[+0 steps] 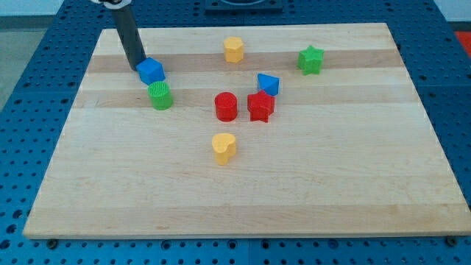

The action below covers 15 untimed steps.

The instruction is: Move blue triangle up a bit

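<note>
Tip position first: my tip (pixel 137 68) sits far left on the desk (pixel 331 191), touching the blue cube (pixel 151 71); there are no fingers to open or close. The blue triangle (pixel 268 84) lies right of centre, touching the red star (pixel 260 106). I'd circle to its near side, between the two, then nudge it away gently.

Blue cube (pixel 151 71), green cylinder (pixel 160 96), yellow hexagon (pixel 233 49), green star (pixel 311 59), red cylinder (pixel 226 107), red star (pixel 260 106), yellow heart (pixel 224 147)

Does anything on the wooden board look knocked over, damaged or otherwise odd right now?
Nothing looks damaged or toppled. One oddity: my tip rests against the blue cube-like block at the view's upper left, beside the green cylinder block, far from the blue triangle block, which touches the red star block.
</note>
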{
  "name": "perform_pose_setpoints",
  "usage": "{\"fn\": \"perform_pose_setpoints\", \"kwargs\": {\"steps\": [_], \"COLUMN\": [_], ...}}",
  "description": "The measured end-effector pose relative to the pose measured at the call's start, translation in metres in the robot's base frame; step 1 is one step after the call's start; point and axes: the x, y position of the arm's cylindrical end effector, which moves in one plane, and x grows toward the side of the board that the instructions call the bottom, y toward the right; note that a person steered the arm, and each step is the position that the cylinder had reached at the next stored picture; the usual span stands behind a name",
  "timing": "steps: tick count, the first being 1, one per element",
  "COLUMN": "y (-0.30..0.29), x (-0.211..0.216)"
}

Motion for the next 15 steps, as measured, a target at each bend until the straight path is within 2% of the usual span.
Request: {"fn": "perform_pose_setpoints", "kwargs": {"steps": [1, 4, 8, 9, 10, 12, 14, 15], "y": [0.004, 0.072, 0.068, 0.104, 0.14, 0.141, 0.143, 0.195], "x": [0.02, 0.033, 0.06, 0.073, 0.075, 0.045, 0.041, 0.047]}}
